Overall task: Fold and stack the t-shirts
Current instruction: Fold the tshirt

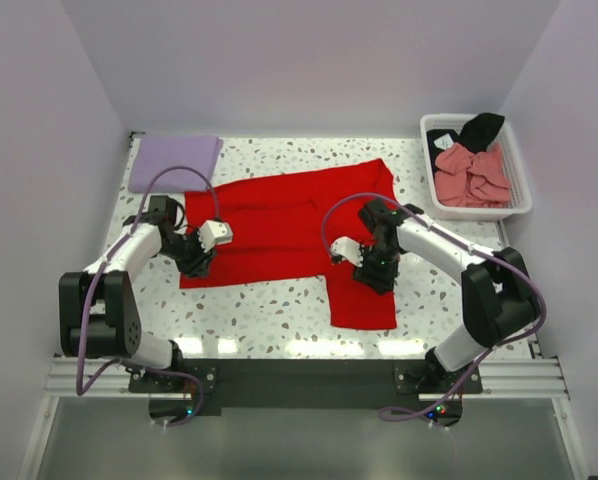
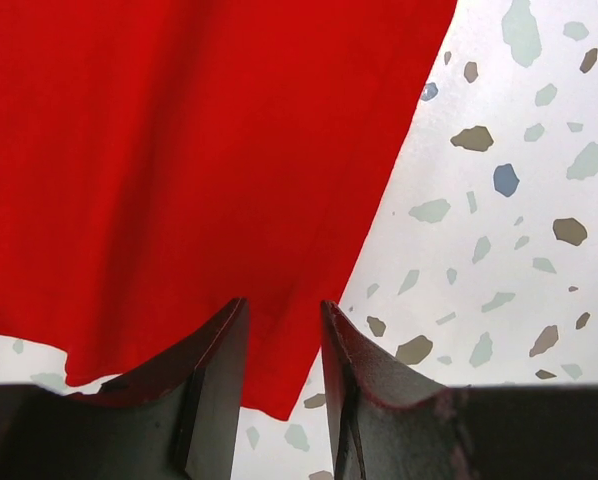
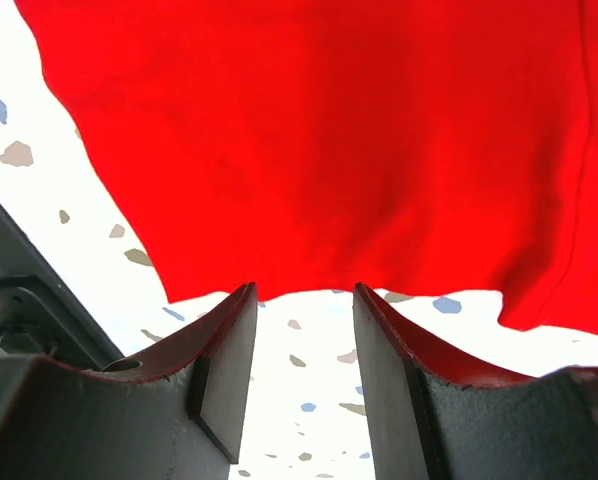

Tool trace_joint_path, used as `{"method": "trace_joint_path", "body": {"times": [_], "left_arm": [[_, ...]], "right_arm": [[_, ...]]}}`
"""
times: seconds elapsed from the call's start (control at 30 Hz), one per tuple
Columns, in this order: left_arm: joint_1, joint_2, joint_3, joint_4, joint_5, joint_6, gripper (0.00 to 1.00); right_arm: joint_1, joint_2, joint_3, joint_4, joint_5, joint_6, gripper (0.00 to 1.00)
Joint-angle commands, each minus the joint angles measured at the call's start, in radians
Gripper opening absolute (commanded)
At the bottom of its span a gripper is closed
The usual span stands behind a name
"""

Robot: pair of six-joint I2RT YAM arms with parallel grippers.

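A bright red t-shirt lies spread flat across the middle of the table. My left gripper hovers at the shirt's near-left corner. In the left wrist view the red cloth fills the upper left, and the left gripper stands open with that corner lying between its fingers. My right gripper is over the shirt's right part. In the right wrist view it is open over bare table, fingertips just at the red cloth's edge. A folded lavender t-shirt lies at the back left.
A white slatted basket stands at the back right, holding a crumpled salmon-pink shirt and a black one. White walls close in the speckled table on three sides. The arm bases sit along the near edge.
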Motion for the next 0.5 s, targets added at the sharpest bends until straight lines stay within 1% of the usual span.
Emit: {"method": "trace_joint_path", "body": {"times": [0.0, 0.07, 0.27, 0.47], "left_arm": [[0.008, -0.022, 0.011, -0.027, 0.027, 0.046, 0.4], [0.009, -0.022, 0.011, -0.036, 0.032, 0.057, 0.39], [0.011, -0.017, 0.012, -0.044, 0.023, 0.077, 0.39], [0.035, -0.027, -0.028, -0.05, -0.053, 0.198, 0.36]], "right_arm": [[-0.011, -0.022, -0.012, 0.049, 0.046, -0.049, 0.47], [-0.013, -0.001, -0.026, 0.083, 0.076, -0.072, 0.46], [-0.013, 0.063, -0.058, 0.175, 0.102, -0.09, 0.46], [-0.01, 0.085, -0.13, 0.225, 0.107, -0.086, 0.43]]}}
